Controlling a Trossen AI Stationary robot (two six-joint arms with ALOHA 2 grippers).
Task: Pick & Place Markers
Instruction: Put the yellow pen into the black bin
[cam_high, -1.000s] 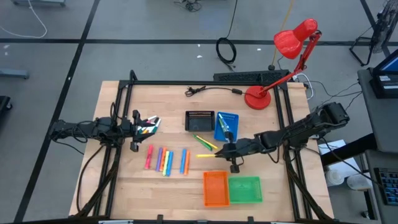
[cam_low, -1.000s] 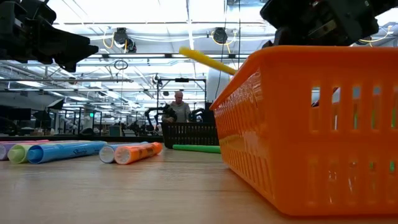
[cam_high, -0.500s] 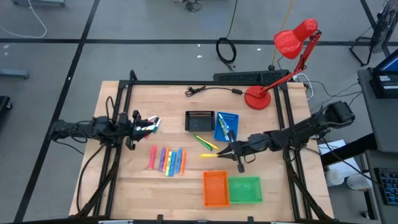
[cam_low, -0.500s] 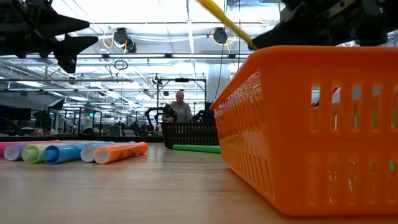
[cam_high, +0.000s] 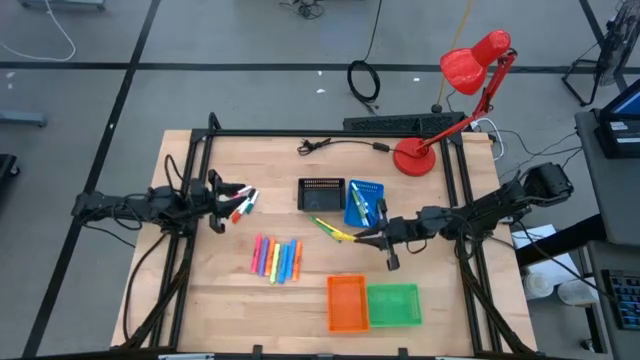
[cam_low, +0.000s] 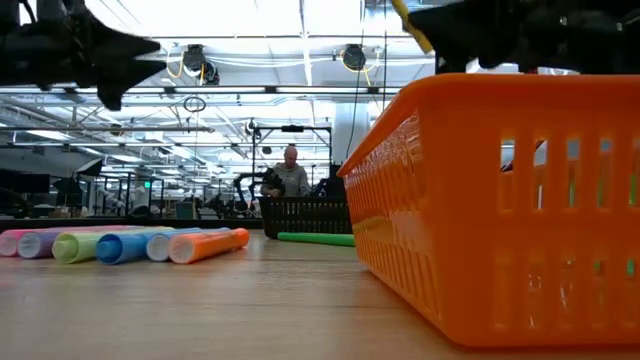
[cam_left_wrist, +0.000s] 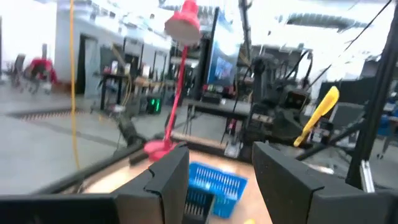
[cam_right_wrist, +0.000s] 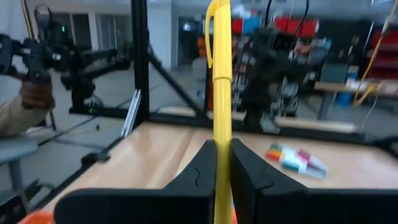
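Yellow marker (cam_right_wrist: 222, 93) stands clamped between the right tool's (cam_right_wrist: 222, 163) fingers; left tool (cam_left_wrist: 214, 163) gapes empty.

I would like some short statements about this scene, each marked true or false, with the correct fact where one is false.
1. The right claw is shut on a yellow marker. True.
2. The left claw holds a marker. False: its fingers are open with nothing between them.
3. The orange tray stands beside the green tray. True.
4. The red lamp stands at the table's near edge, by the orange tray. False: it stands at the far edge, toward the right arm's side.
5. A row of coloured markers lies on the table between the two arms. True.
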